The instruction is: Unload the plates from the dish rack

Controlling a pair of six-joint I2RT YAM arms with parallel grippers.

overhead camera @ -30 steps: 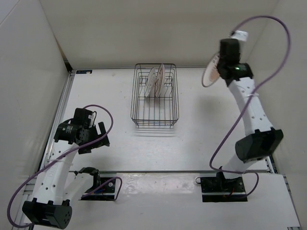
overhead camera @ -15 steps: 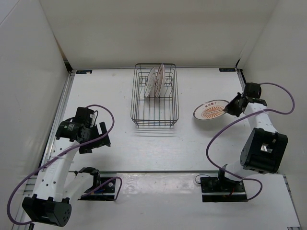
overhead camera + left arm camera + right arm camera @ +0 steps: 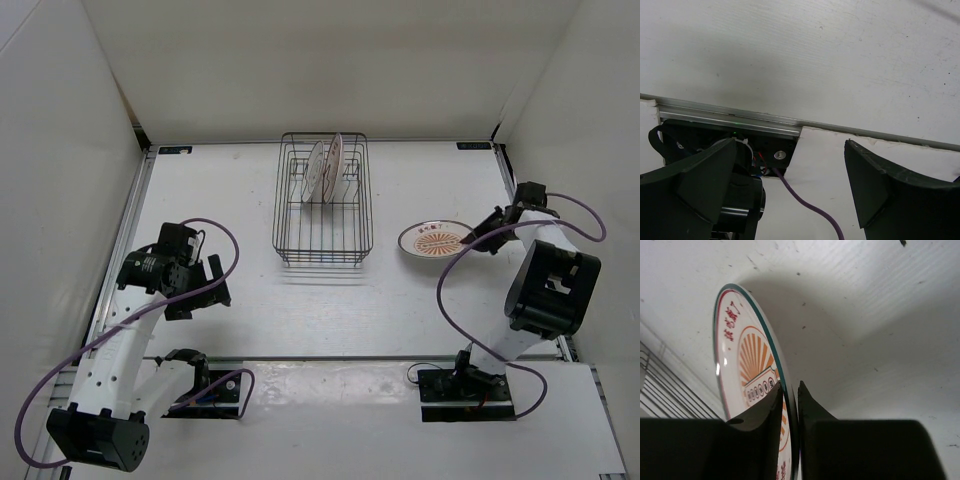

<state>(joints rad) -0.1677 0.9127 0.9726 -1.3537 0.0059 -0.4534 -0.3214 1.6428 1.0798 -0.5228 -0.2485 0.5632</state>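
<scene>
Dish rack (image 3: 325, 260) noted at 12 o'clock on the table (image 3: 300, 310); two plates (image 3: 325, 165) seen on edge between the prongs at its far end. Third plate (image 3: 433, 240) found tilted just above the table, at 4 o'clock from the rack, pattern up. Its 3 o'clock rim is pinched by the right gripper (image 3: 478, 238), fingers narrow either side. Left gripper (image 3: 195, 285) held at 8 o'clock from the rack, jaws spread wide, nothing between them.
</scene>
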